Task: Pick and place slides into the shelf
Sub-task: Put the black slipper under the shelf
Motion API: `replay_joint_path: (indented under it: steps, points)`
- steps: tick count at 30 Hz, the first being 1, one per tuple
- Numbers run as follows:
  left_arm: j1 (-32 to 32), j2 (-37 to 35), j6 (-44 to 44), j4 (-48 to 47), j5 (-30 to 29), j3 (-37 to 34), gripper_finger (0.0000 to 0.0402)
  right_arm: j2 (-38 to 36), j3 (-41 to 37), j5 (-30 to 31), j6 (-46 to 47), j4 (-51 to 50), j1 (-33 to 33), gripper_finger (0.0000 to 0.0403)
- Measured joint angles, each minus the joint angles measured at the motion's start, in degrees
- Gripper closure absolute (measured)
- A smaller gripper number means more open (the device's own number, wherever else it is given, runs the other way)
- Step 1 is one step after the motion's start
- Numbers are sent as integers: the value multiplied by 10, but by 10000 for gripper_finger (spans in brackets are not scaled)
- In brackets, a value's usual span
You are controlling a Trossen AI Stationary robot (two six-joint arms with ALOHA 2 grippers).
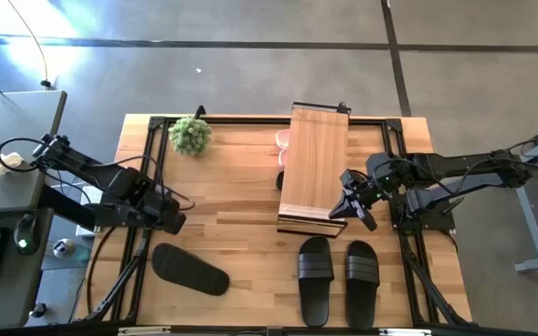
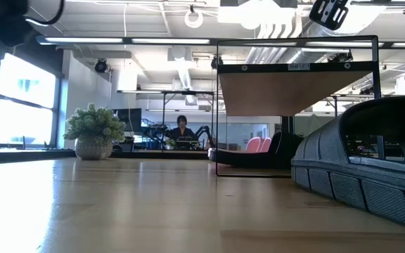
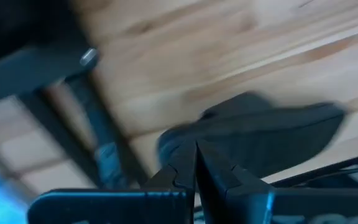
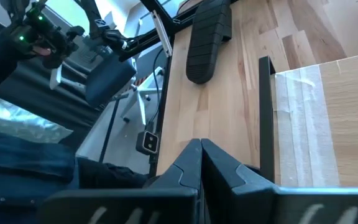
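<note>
The shelf, a light-wood plank on a thin black wire frame, stands at the table's middle. Under it lie a pale pink pair of slides and one black slide. A black pair lies side by side near the front edge. A single black slide lies at the near left, and the left wrist view shows it blurred. My left gripper hangs shut above and just behind that slide. My right gripper is shut above the shelf's near right corner.
A small potted plant stands at the table's far left. Black frame rails run along the table's left and right sides. In the low view a person sits far behind the table. Bare wood shows between the single slide and the pair.
</note>
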Motion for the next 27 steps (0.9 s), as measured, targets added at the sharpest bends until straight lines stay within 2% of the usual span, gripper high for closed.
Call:
replay_joint_path:
  steps: [8,17,21,27]
  points:
    - [-45,79,-93,-45,94,0,402,0,0,8,-10,1,0,403]
    - [-92,185,-122,-43,176,-8,401,0,0,10,-25,0,0,403]
    - [-105,210,-141,22,200,-19,401,0,0,10,-33,-1,0,403]
    - [-109,213,-198,187,188,-46,401,0,0,8,-41,-6,0,403]
